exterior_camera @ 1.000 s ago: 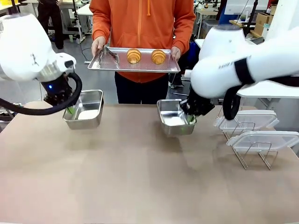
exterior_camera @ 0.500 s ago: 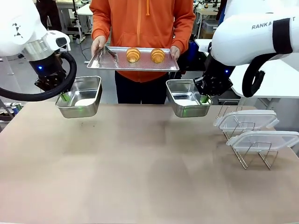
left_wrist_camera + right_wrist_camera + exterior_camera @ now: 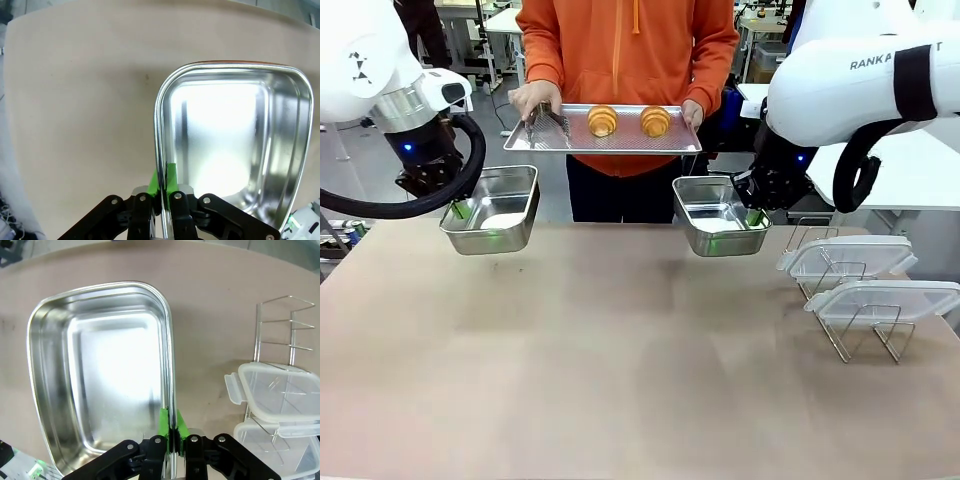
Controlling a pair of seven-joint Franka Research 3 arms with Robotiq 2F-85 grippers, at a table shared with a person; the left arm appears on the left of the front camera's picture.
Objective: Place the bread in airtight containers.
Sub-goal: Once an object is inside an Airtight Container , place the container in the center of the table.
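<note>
1. While the person's tray point(image 3: 560, 140) bears both croissants point(image 3: 603, 120), the pans hang just below it: left pan point(image 3: 498, 205) off its left end, right pan point(image 3: 712, 210) under its right end.
2. Grip: the left claw point(image 3: 455, 208) is clamped on the left pan's rim; the right claw point(image 3: 752, 215) is clamped likewise on the right pan's rim.
3. Judged: croissants are light, flaky and crushable; lift gently across the middle.
</note>
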